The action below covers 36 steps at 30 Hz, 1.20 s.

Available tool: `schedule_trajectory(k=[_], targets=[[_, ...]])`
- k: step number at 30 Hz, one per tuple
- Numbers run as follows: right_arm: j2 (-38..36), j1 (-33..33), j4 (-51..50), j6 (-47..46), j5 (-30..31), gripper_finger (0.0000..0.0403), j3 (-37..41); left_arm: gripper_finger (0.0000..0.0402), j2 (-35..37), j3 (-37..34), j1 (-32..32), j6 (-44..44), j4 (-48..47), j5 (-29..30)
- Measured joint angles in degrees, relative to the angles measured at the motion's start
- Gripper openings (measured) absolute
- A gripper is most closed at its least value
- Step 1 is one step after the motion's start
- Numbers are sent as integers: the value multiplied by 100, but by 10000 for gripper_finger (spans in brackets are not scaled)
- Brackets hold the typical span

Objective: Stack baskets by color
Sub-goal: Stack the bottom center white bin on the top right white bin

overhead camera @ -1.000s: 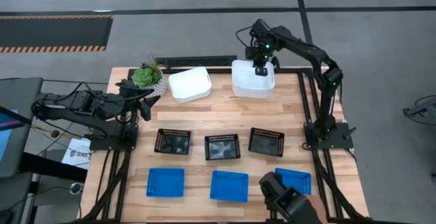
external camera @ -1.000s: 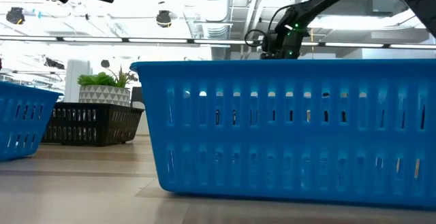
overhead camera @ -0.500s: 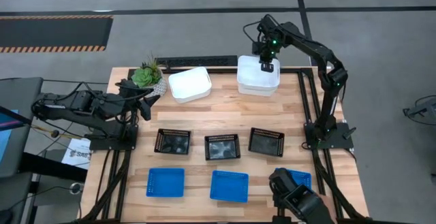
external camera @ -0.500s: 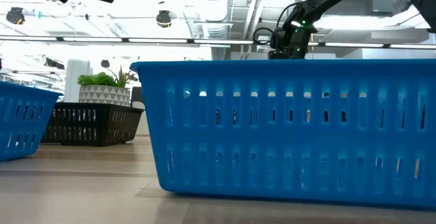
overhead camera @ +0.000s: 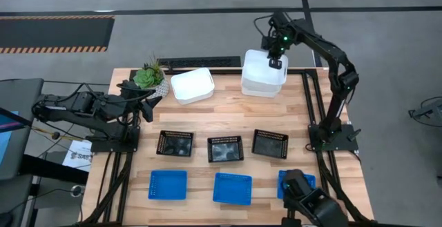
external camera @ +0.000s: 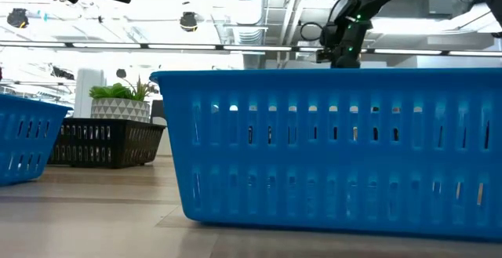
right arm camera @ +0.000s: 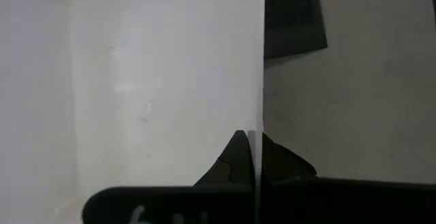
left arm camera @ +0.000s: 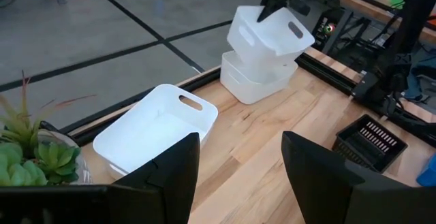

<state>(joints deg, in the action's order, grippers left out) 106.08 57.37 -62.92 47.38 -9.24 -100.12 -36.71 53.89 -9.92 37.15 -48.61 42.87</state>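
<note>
My right gripper (overhead camera: 277, 60) is at the table's far right, shut on a white basket (overhead camera: 262, 67). That basket hangs tilted (left arm camera: 269, 32) over a second white basket (left arm camera: 253, 76), which stands on the table. A third white basket (overhead camera: 192, 85) rests on its bottom farther left. Three black baskets (overhead camera: 226, 148) stand in a middle row. Three blue baskets (overhead camera: 232, 188) stand in a near row, the right one partly hidden. My left gripper (left arm camera: 238, 176) waits open at the far left, touching nothing. My right gripper pinches the upper rim of one wall (right arm camera: 261, 108) of the white basket, on the side toward the table's far right corner. One finger (right arm camera: 235, 159) is inside the wall and one outside. The fingers come steeply from above. The basket hangs tilted, its low end over the lower white basket.
A green potted plant (overhead camera: 150, 77) stands at the far left corner beside my left gripper. A dark hand-held device (overhead camera: 307, 203) covers part of the right blue basket. Bare wood lies between the white and black rows. In the low view a blue basket (external camera: 329, 148) fills the foreground.
My right gripper has gone up and toward the table's far right, staying shut. The white basket has come up with it, tipped, and now stands higher over the lower white basket, which has kept its place.
</note>
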Motion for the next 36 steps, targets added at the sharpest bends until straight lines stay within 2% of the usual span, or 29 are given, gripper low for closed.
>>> schedule_trajectory(k=[5, 13, 21, 36], targets=[[-30, 61, -3, -118, -152, 0, 0, 197, 0, 0, -1, 0, -1, 0], [378, 15, -32, -149, -179, 0, 20, 197, 0, 0, 1, 0, -1, 0], [387, 126, -221, -103, -157, 0, 17, 197, 0, 0, 1, 0, -5, 2], [392, 61, 144, -14, -140, 0, 139, 197, -2, 0, 1, 4, -54, 107]])
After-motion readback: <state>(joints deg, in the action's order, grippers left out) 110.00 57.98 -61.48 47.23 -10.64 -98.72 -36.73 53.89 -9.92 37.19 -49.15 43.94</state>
